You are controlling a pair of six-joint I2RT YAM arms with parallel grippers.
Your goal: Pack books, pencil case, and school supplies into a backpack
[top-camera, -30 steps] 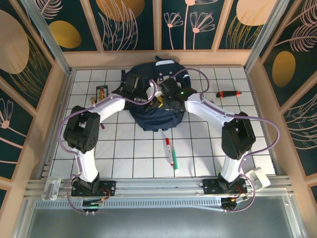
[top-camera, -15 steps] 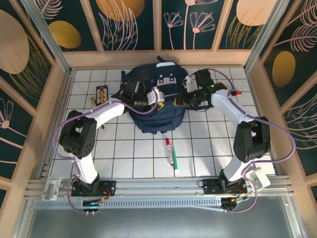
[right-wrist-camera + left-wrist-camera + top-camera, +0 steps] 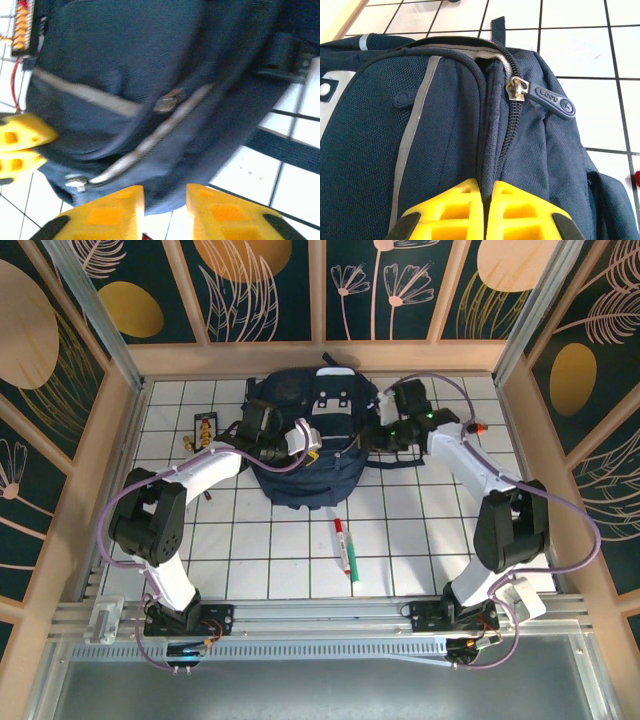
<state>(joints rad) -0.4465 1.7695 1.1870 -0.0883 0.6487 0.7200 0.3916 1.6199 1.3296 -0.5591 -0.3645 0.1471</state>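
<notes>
Pinching a fold of coarse woven navy fabric beside the metal zipper point(image 3: 512, 120), the left gripper point(image 3: 485, 192) is closed on the backpack point(image 3: 440, 130). At its other edge the right gripper point(image 3: 165, 200) hovers with blocky yellow fingers point(image 3: 100, 212) slightly parted, holding nothing. The slim marker point(image 3: 345, 546) lies apart, nearer the bases.

My right gripper point(image 3: 164, 202) hung over the right flank of the large dark navy fabric backpack point(image 3: 125, 50). Its two yellow fingers point(image 3: 100, 220) stood apart with nothing between them. A silver zip line point(image 3: 165, 130) ran slantwise across the cloth and ended in a small metal slider point(image 3: 76, 184) just ahead of one fingertip. A pale reflective strip point(image 3: 85, 92) crossed the fabric beyond it. The left gripper point(image 3: 22, 149) kept its yellow tips pressed together at the backpack's edge. Further left lay a small black card with orange pieces point(image 3: 21, 25). The white tiled table point(image 3: 250, 172) showed beneath me, with a dark navy strap point(image 3: 285, 150) lying across it.
</notes>
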